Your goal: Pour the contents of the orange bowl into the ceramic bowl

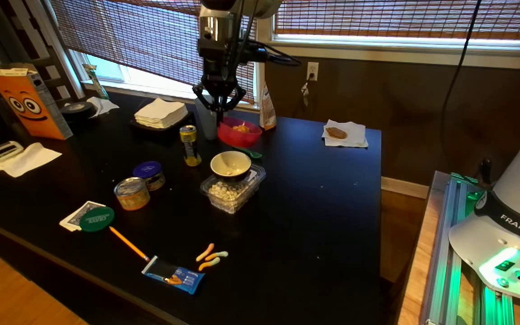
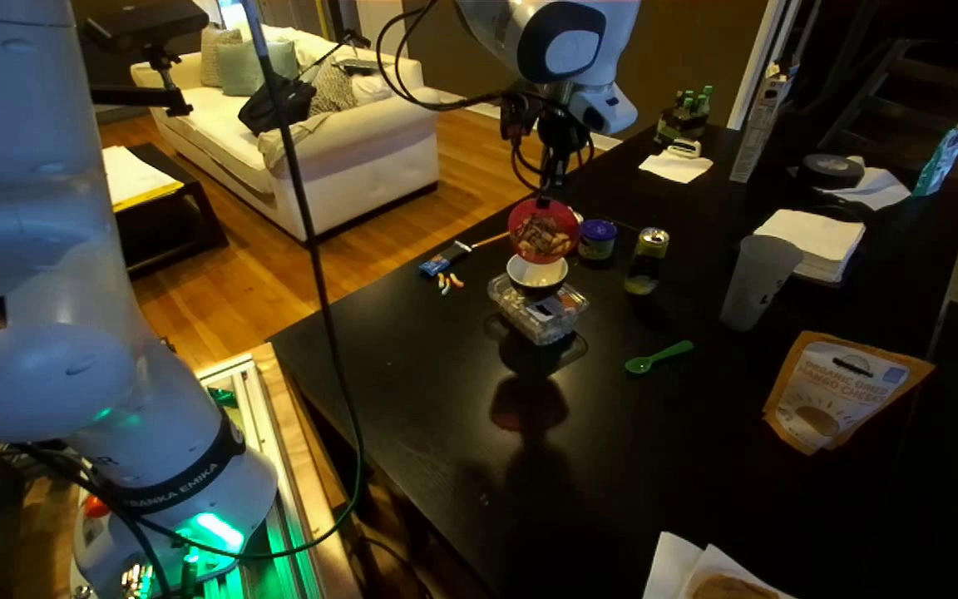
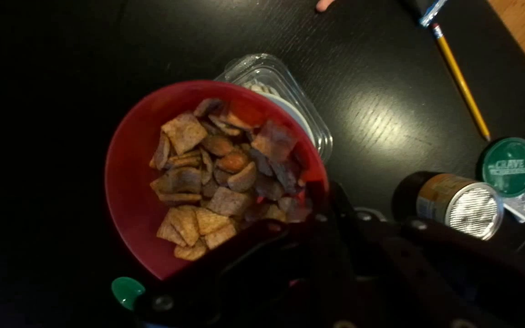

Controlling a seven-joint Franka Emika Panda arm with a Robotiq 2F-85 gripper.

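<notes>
Closed on the rim of the orange bowl, my gripper holds it tilted, snack pieces inside, above the dark surface. In both exterior views the ceramic bowl rests on a clear container. With the ceramic bowl as the dial's centre in an exterior view, the orange bowl appears between twelve and one o'clock, a yellow can at ten, gummy worms at six, a blue packet at seven, a pencil near eight, and a napkin bearing a flat brown piece between two and three. Behind, a woven blind hangs at eleven; in an exterior view, a cream sofa on the wooden floor lies at ten from that same bowl.
</notes>
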